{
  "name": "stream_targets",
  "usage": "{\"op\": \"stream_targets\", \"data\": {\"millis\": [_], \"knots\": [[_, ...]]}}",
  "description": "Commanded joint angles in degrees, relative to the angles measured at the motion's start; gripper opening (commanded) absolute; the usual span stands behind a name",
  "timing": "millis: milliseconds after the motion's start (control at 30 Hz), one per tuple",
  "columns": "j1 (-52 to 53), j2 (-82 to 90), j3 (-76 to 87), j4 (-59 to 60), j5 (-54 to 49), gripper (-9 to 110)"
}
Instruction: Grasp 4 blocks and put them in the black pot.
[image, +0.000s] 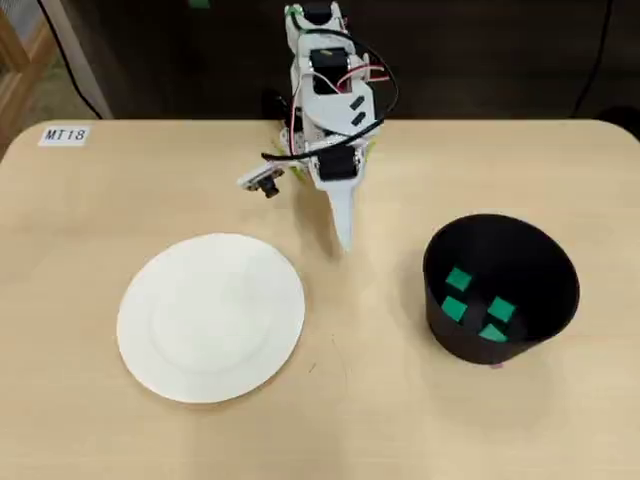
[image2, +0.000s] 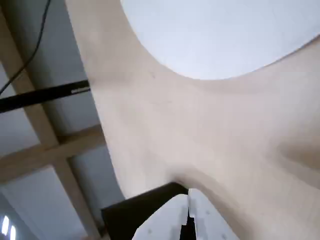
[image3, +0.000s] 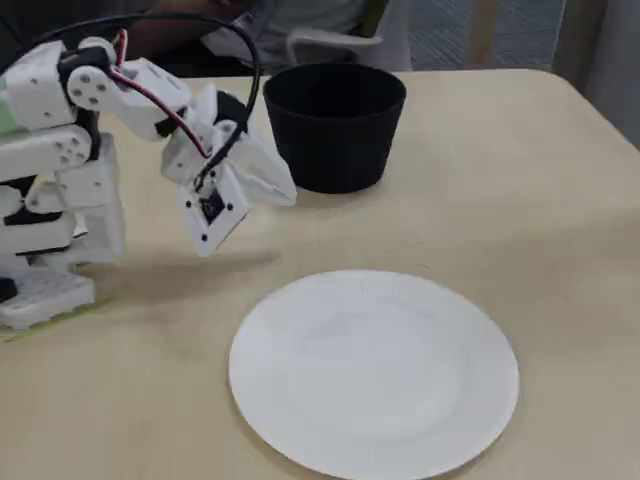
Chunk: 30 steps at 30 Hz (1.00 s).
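Observation:
The black pot (image: 500, 290) stands at the right of the table in the overhead view, and several green blocks (image: 478, 308) lie on its bottom. The pot also shows in the fixed view (image3: 335, 125) and at the bottom edge of the wrist view (image2: 132, 212); the blocks are hidden in both. My white gripper (image: 343, 238) is shut and empty, pulled back near the arm's base, well left of the pot. It shows in the wrist view (image2: 189, 210) and the fixed view (image3: 283, 190) with its fingers pressed together.
A flat white round plate (image: 210, 318) lies at the left front, also in the fixed view (image3: 375, 370) and the wrist view (image2: 225, 35). A paper label "MT18" (image: 65, 135) sits at the far left corner. The arm's base (image3: 45, 230) stands at the table's back edge.

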Motion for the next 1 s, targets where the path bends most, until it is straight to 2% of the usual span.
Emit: {"op": "stream_targets", "data": {"millis": [0, 967], "knots": [[-0.5, 0.4, 0.7, -1.2, -1.5, -2], [-2.3, 0.4, 2.5, -7.0, -5.0, -2]]}}
